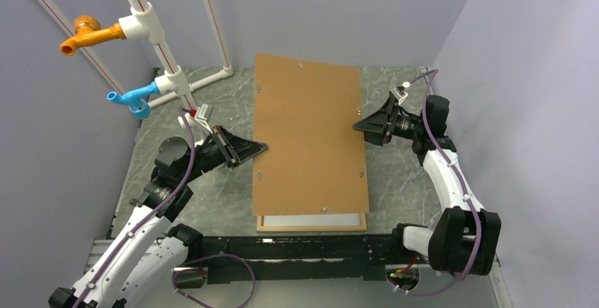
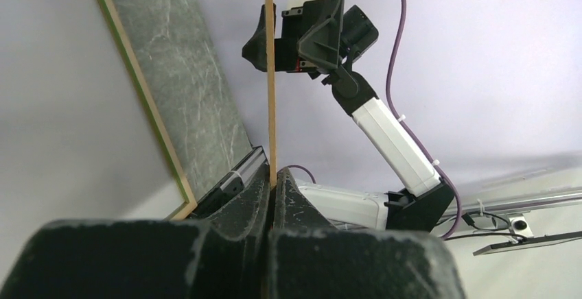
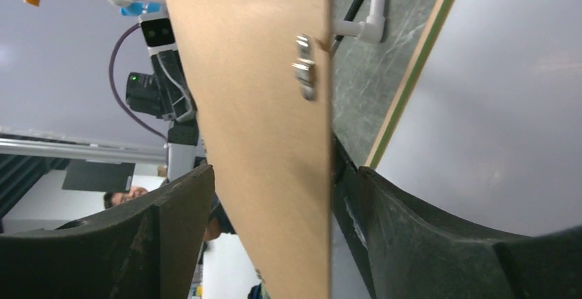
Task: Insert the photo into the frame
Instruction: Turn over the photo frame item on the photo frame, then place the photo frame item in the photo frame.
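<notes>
Left gripper (image 1: 263, 147): fingers (image 2: 240, 196) pressed together on the left edge of the brown backing board (image 1: 311, 131), which the left wrist view shows edge-on between them. Right gripper (image 1: 359, 126): jaws spread, one finger on either side of the board's right edge; whether they touch it cannot be told. Small metal tabs (image 3: 303, 66) sit along the board's margins.

The board is held over the frame (image 1: 312, 229), slightly skewed to it, and hides all but the frame's near end. The frame lies flat on the table (image 1: 212, 202), centre, between the two arms; its rim shows pale wood with a green side in both wrist views. A pale grey-white panel (image 1: 311, 220) fills the exposed strip inside the rim; whether this is the photo's plain back or the bare pane cannot be told.

Table: grey-green, marble-veined. A black rail (image 1: 297, 248) runs along the near edge between the arm bases. Far left: a white pipe stand (image 1: 152, 29) carrying an orange tap (image 1: 88, 34) above a blue tap (image 1: 131, 99). Plain lilac-grey walls (image 1: 537, 75) close the left, far and right sides.
</notes>
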